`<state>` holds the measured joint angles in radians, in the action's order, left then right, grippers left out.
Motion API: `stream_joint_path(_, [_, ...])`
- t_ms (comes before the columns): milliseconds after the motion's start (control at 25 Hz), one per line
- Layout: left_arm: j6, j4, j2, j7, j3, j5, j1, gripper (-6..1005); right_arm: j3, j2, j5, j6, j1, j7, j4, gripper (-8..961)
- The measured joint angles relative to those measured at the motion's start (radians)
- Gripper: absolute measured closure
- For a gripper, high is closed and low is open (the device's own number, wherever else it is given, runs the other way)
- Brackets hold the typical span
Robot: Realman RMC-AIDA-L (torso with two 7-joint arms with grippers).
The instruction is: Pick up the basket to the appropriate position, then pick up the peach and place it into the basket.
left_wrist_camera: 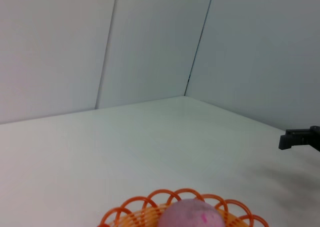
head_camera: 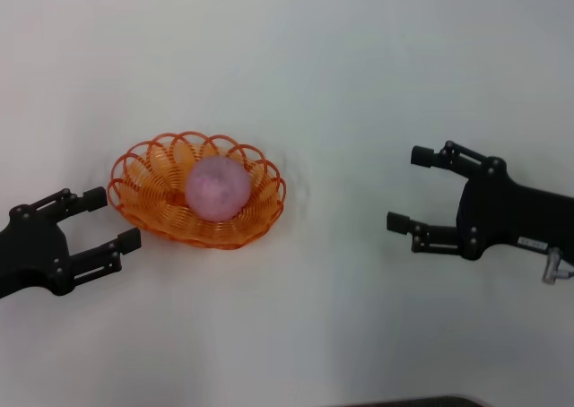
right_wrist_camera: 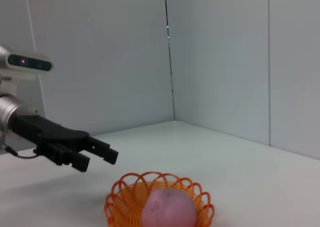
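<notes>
A white table (head_camera: pixel 377 75) fills the head view, with pale wall panels (left_wrist_camera: pixel 150 42) rising behind its far edge in both wrist views.

The right gripper (head_camera: pixel 408 187) hangs over the right side of the table, well apart from everything on it. Its two black fingers (head_camera: pixel 429 156) are spread wide with nothing between them. One of its fingertips shows at the edge of the left wrist view.

The left gripper (head_camera: pixel 115 219) sits near the left edge of the table, just beside the basket's left rim. Its fingers (head_camera: pixel 90 198) are also spread and hold nothing; from the head view it cannot be told whether the upper finger touches the rim. In the right wrist view the gripper (right_wrist_camera: pixel 100 157) hovers above the table, behind the basket.

The orange wire basket (head_camera: pixel 143 187) rests left of the table's centre, upright, with its looped rim all round.

The pink peach (head_camera: pixel 218 187) lies inside the basket, at its middle, rising above the rim.
</notes>
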<state>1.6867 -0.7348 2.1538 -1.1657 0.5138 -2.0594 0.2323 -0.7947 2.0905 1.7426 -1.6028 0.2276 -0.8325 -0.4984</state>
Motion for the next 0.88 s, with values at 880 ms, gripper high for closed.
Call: stream_joint_path(880, [-0.003,0.008,0.006,0.017,-0.008,-0.041,-0.031,217,-0.025,0.003,0.011,0.085,0.04,0.079,0.1,-4])
